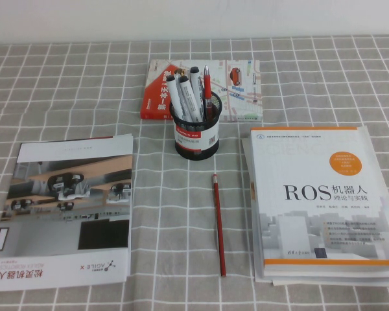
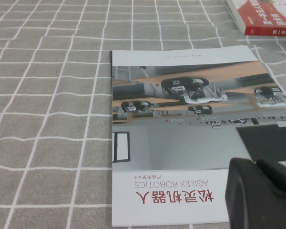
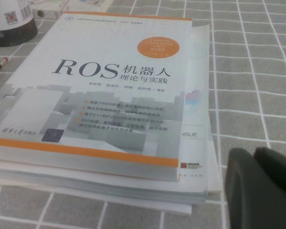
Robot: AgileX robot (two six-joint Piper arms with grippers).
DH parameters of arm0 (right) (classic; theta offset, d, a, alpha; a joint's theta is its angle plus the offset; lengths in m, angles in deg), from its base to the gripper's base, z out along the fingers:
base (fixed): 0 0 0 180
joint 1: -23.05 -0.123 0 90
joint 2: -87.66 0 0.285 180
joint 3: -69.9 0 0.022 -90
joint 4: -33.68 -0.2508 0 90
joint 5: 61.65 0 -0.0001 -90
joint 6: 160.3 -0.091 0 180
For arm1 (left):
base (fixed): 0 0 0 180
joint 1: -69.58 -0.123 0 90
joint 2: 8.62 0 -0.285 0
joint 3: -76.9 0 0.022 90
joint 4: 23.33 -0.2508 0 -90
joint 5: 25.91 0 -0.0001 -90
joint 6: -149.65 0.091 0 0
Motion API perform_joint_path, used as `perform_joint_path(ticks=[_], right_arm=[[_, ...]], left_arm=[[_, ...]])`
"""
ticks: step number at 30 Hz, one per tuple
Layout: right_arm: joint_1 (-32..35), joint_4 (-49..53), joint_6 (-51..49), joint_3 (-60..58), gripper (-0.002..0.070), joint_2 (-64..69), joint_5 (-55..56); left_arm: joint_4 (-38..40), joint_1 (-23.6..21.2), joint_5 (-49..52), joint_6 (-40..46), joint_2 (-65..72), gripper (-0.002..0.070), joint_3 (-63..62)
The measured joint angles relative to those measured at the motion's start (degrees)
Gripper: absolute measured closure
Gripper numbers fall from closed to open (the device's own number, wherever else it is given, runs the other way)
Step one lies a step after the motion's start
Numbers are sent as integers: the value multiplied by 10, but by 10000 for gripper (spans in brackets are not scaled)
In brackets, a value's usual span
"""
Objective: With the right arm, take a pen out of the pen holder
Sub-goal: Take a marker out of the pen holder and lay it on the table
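Near ROS book (image 3: 109,95), right tool (image 3: 254,153) fully closed, holding nothing, left tool (image 2: 255,163) by brochure (image 2: 181,143), likewise closed, empty

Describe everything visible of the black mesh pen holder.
The black mesh pen holder, a round cup with a red-and-white label, stands upright on the grey checked cloth. It holds white markers with black caps and one red pen. Nothing grips it: the left gripper is beside the white brochure, the right gripper, jaws shut, beside the white ROS book.
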Motion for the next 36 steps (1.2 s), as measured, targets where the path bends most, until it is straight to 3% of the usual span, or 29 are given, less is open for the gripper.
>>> perform_joint_path(ticks=[36], right_arm=[[0, -9, 0, 0, 689, 0, 0]], left_arm=[[0, 0, 0, 0, 0, 678, 0]])
